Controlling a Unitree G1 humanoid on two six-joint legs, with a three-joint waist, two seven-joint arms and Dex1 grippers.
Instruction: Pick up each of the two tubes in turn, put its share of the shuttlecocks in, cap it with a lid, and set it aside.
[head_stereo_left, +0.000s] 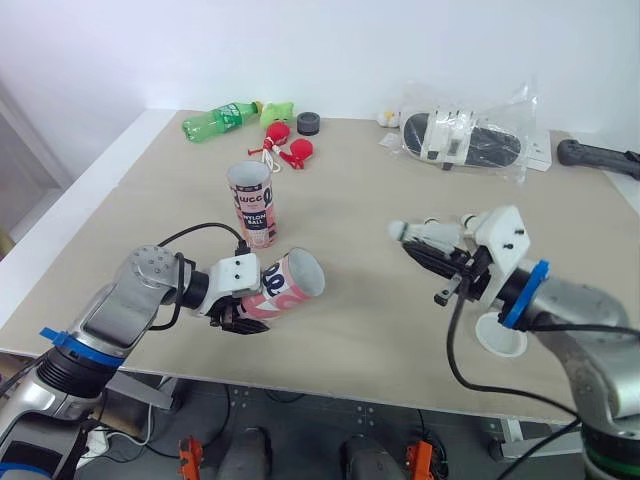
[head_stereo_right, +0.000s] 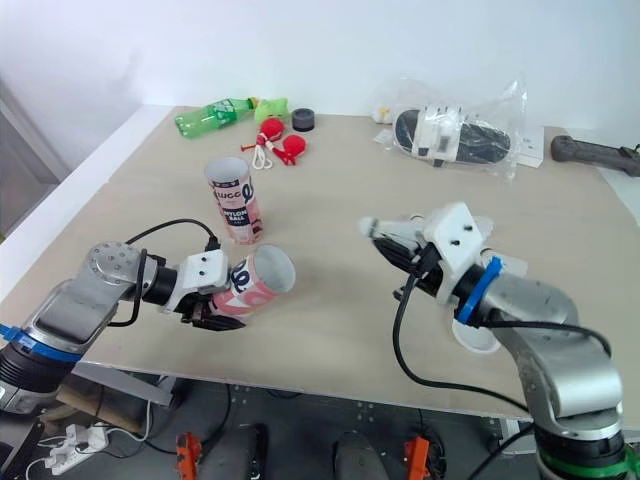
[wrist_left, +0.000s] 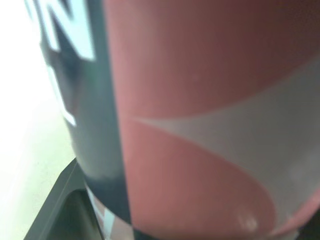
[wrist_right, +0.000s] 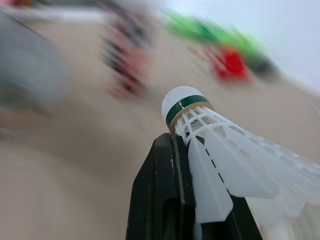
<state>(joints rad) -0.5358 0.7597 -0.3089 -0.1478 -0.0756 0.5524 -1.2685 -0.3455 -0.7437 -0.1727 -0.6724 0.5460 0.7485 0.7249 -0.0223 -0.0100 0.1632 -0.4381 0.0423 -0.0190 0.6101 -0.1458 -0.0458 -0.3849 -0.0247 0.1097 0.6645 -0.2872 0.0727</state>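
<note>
Under held tube (head_stereo_left: 287, 287), left tool (head_stereo_left: 243, 314) half-hidden

Lit brightly and evenly from overhead in the head views. Soft, faint shadows cast on the beige table (head_stereo_left: 380, 330) under the tilted tube (head_stereo_left: 285, 288). Blurred at close range across that tube's pink wall in the left wrist view. Streaked with blur everywhere behind the crisp shuttlecock (wrist_right: 210, 145) in the right wrist view.
</note>
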